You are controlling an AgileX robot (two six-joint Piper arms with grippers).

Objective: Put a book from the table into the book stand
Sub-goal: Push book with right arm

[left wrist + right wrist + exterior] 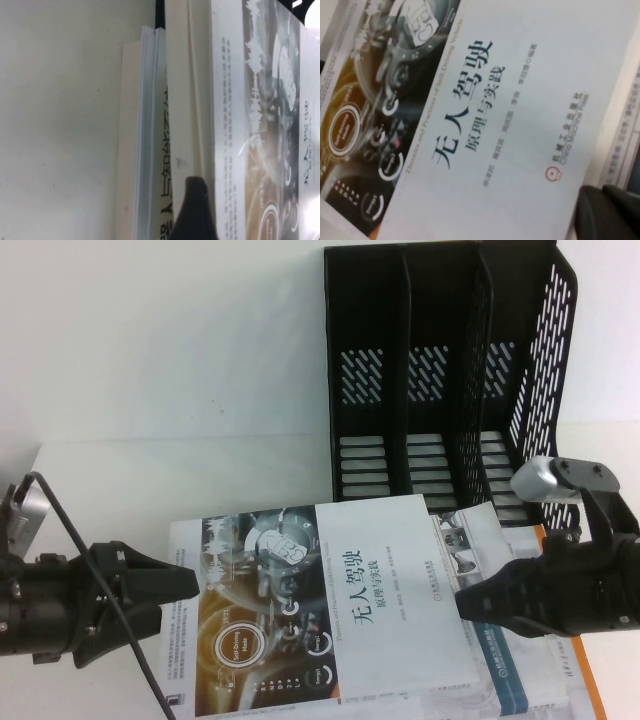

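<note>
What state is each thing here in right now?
White-and-brown paperback book: lying flat, top of a stack, ungripped.
Black plastic slotted book stand: upright, all three compartments empty.
Left claw: at the book's left edge.
Right claw: at the book's right edge.

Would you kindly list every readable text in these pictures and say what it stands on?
"无人驾驶": title on the book.
"原理与实践": subtitle beneath it.
"Theories and Practices of Self-Driving Vehicle": beside the title.
"机械工业出版社 China Machine Press": publisher line on the book.
"Self-Driving Mode": dashboard circle label on the cover.
Author names, lower books' print: too blurred.
Left gripper and right gripper flank the book; no text.
</note>
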